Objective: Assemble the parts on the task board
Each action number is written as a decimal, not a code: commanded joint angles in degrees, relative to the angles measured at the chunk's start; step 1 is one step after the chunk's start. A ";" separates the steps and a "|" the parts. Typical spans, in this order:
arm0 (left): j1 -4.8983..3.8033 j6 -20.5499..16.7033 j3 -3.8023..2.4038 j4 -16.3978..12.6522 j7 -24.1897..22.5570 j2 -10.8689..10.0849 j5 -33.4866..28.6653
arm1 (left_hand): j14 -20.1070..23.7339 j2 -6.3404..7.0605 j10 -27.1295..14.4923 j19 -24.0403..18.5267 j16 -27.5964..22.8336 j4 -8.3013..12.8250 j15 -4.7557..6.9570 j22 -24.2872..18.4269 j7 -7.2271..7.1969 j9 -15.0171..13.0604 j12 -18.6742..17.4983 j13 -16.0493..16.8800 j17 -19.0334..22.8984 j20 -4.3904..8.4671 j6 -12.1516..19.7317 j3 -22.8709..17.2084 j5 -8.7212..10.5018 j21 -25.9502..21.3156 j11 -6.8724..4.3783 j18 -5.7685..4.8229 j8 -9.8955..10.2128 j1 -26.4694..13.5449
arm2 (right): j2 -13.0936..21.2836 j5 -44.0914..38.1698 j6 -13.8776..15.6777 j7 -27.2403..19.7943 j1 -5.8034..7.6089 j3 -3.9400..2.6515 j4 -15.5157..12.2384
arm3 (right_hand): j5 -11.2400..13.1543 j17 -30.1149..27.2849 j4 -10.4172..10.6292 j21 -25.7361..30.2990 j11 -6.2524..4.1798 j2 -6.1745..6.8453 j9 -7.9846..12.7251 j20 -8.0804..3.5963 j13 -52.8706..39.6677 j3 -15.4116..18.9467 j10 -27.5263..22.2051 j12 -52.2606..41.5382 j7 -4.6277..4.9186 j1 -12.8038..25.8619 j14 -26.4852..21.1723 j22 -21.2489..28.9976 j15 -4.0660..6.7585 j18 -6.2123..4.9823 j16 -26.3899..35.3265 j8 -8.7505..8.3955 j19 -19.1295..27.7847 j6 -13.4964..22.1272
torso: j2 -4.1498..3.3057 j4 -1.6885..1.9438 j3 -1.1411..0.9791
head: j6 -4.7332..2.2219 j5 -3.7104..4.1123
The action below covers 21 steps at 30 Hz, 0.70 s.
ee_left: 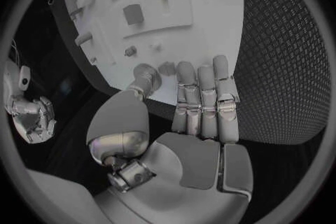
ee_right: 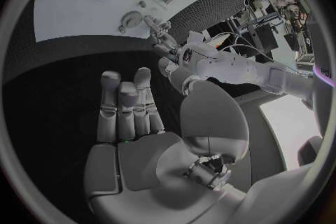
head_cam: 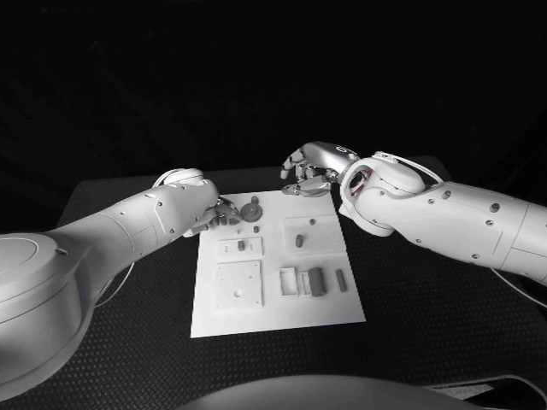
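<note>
1. At mid-worktop lies the white task board (head_cam: 273, 286), with small grey parts (head_cam: 317, 280) resting on it.
2. Left hand (head_cam: 218, 213) sits at the board's far left corner, beside a round toothed part (head_cam: 253, 206); fingers (ee_left: 203, 101) bent, pressed together, holding nothing.
3. Right hand (head_cam: 313, 171) hovers beyond the far edge, fingers (ee_right: 126, 106) together, empty.
4. Black worktop (head_cam: 434, 307) surrounds the board.

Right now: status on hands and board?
Left hand partly open, at task board far-left corner beside gear part. Right hand open, beyond far edge. Nothing held.
</note>
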State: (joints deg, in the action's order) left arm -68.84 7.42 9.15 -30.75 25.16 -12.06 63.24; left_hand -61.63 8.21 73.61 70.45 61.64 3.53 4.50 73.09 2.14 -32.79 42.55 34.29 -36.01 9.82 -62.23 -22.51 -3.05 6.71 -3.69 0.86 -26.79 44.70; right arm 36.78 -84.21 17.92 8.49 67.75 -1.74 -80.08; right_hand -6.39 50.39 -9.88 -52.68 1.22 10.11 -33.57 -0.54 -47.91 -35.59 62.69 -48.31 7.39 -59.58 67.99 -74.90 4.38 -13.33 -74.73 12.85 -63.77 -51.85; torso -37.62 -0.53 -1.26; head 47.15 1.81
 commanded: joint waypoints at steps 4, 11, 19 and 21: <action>0.23 -0.24 -0.01 0.47 -0.05 0.45 0.30 | -0.19 -0.19 0.07 0.27 0.21 0.03 0.11 0.13 -0.04 -0.08 0.28 0.07 0.09 0.16 -0.28 0.53 0.26 0.23 -0.32 0.46 -0.23 -0.03 | 0.00 -0.25 -0.55 -0.05 0.16 -0.04 -0.31 | -0.05 -0.06 0.44 0.24 0.11 -0.15 0.06 -0.36 -0.09 -0.02 -0.31 0.23 0.44 0.41 -0.01 -0.31 0.51 -1.67 0.19 -0.33 0.07 -0.09 | -0.08 0.00 -0.01 | 0.01 0.56; 0.52 -0.45 -0.01 1.48 -0.04 0.88 0.31 | -0.13 0.01 0.00 0.26 0.21 -0.12 0.12 0.18 -0.02 -0.09 0.31 0.07 0.15 0.18 -0.21 0.63 0.27 0.19 -0.30 0.44 -0.22 -0.15 | 0.05 -0.26 -0.55 0.01 0.32 -0.04 -0.57 | -0.05 -0.06 0.45 0.24 0.11 -0.14 0.06 -0.36 -0.09 -0.01 -0.31 0.23 0.44 0.41 0.00 -0.32 0.51 -1.67 0.19 -0.32 0.07 -0.10 | -0.17 -0.08 0.00 | 0.06 0.82; 0.66 -0.61 -0.02 2.22 -0.04 0.67 0.42 | -0.12 -0.05 -0.02 0.26 0.23 -0.20 0.13 0.20 -0.02 -0.10 0.34 0.07 0.17 0.19 -0.20 0.62 0.27 0.17 -0.30 0.44 -0.23 -0.16 | 0.21 -0.28 -0.55 0.04 0.44 -0.04 -0.90 | -0.05 -0.06 0.46 0.24 0.11 -0.15 0.05 -0.36 -0.10 -0.01 -0.31 0.24 0.43 0.42 0.00 -0.32 0.52 -1.67 0.19 -0.32 0.07 -0.11 | -0.28 -0.15 -0.05 | 0.15 1.02; 0.68 -0.55 -0.02 2.52 -0.08 0.75 0.42 | -0.12 -0.09 -0.02 0.27 0.24 -0.24 0.14 0.21 -0.02 -0.11 0.35 0.07 0.18 0.20 -0.20 0.60 0.27 0.17 -0.30 0.44 -0.24 -0.16 | 0.20 -0.29 -0.55 0.04 0.45 -0.04 -0.99 | -0.05 -0.06 0.47 0.24 0.11 -0.15 0.05 -0.37 -0.10 -0.01 -0.31 0.24 0.43 0.42 0.00 -0.32 0.52 -1.67 0.19 -0.32 0.06 -0.11 | -0.25 -0.13 -0.06 | 0.15 1.01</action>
State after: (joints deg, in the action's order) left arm -68.23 7.16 9.12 -28.41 25.21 -11.38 63.27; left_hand -61.63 8.21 73.61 70.44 61.64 3.38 4.50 73.25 2.13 -32.99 42.55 34.28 -35.89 9.82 -62.23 -22.04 -3.04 6.71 -3.69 0.86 -26.91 44.70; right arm 37.00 -84.22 17.90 8.55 68.16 -1.74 -80.87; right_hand -6.39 50.39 -9.88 -52.68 1.22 10.11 -33.57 -0.45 -47.95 -35.59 62.69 -48.31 7.39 -59.59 67.98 -74.90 4.38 -13.33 -74.74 12.85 -63.68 -51.85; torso -37.89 -0.68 -1.26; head 47.24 2.76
